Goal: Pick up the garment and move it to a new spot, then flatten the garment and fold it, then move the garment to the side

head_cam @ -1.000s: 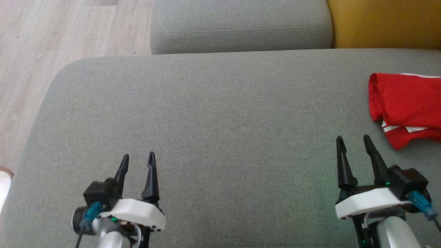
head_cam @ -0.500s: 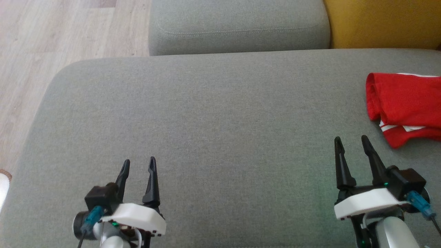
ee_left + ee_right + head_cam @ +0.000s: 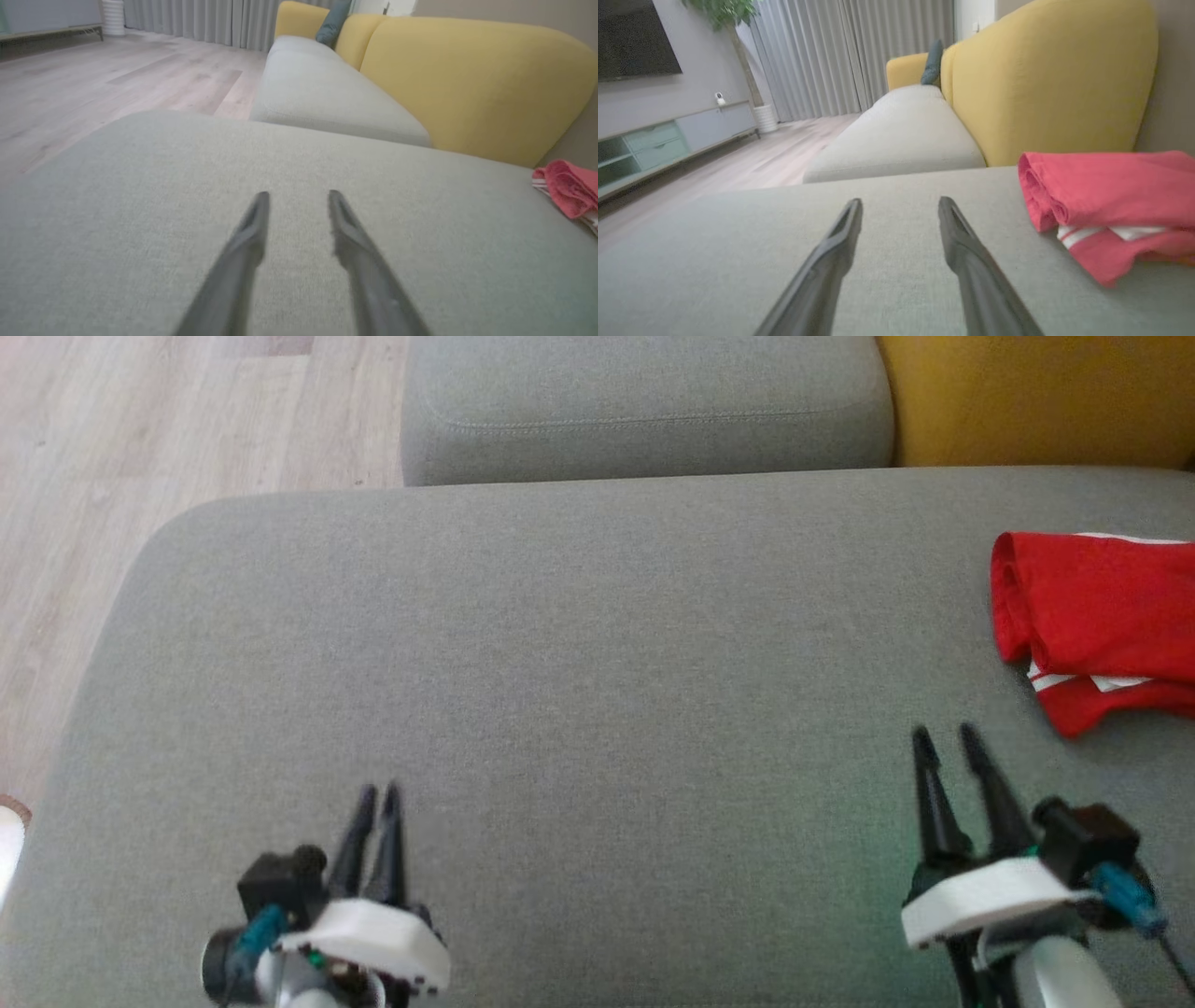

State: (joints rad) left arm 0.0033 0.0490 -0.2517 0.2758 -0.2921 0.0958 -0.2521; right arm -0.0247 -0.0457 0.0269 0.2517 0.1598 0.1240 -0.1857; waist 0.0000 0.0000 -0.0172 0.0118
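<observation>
grey seat cushion (image 3: 597,644) beneath left gripper (image 3: 376,791) and right gripper (image 3: 943,733). 2nd grey cushion (image 3: 644,401) straight ahead of both. yellow backrest (image 3: 1036,392) ahead-right of right gripper. wood floor (image 3: 140,429) ahead-left of left gripper. grey curtains (image 3: 850,56) far ahead.

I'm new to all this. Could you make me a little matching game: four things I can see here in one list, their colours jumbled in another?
Things:
1. garment
2. seat cushion
3. backrest
4. floor

Colours:
A. grey
B. yellow
C. pale wood
D. red with white stripes

Pairs: 1-D, 2-A, 3-B, 4-C
</observation>
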